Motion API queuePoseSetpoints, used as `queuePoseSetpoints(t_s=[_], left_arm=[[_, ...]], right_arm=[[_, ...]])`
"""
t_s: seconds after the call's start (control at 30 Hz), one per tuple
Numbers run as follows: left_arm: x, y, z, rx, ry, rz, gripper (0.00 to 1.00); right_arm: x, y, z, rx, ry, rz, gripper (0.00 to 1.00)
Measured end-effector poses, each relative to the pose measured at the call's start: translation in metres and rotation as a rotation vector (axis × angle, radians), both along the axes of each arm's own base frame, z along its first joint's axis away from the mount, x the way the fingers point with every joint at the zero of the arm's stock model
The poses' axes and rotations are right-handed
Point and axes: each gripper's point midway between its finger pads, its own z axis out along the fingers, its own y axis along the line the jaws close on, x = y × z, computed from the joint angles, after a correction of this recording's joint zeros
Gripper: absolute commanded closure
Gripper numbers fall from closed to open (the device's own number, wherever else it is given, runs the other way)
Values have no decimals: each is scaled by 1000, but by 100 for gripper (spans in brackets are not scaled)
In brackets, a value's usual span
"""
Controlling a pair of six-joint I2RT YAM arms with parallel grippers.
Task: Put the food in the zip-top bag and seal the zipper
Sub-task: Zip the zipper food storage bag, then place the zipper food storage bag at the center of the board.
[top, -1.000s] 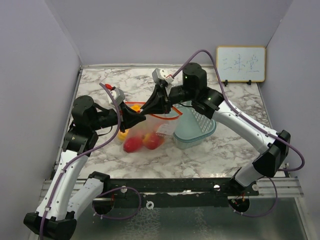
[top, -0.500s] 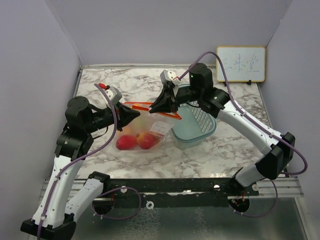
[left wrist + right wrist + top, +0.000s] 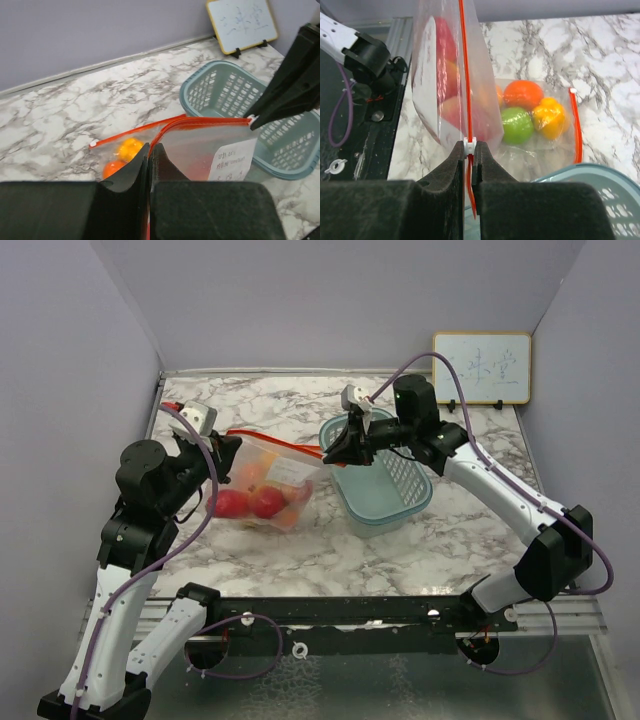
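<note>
Zip-top bag [image 3: 278,470] holding food [image 3: 250,504] hangs clamped by left gripper [image 3: 232,446] and right gripper [image 3: 327,453].

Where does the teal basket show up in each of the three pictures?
Top external: the teal basket sits right of centre.
Left wrist: teal basket at upper right, behind the zipper.
Right wrist: its rim and slotted inner wall show, in the bottom right corner.
Shared landmark: the red-orange zipper, visible in all three views.
</note>
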Motion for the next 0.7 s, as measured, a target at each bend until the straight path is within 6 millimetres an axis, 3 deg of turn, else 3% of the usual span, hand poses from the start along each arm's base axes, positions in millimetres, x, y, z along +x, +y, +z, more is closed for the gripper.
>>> queuePoseSetpoints(t_s=[0.17, 0.4, 0.47, 0.5, 0.57, 0.67, 0.7], left_arm=[[12, 18, 3, -11, -13, 125, 100], [22, 26, 11, -49, -50, 192, 100], [27, 29, 16, -69, -71, 218, 100], [28, 31, 17, -76, -76, 233, 99], [33, 35, 18, -96, -86, 270, 66], [40, 48, 18, -123, -96, 356, 7], [41, 52, 17, -133, -95, 381, 2]], right_arm=[[15, -8, -16, -47, 0, -102, 98], [39, -17, -22, -84, 25, -256, 16], [48, -22, -23, -92, 57, -328, 2], [52, -24, -23, -93, 59, -360, 0], [69, -34, -19, -92, 82, -499, 0], [75, -41, -7, -65, 83, -574, 0], [78, -45, 1, -44, 82, -616, 0]])
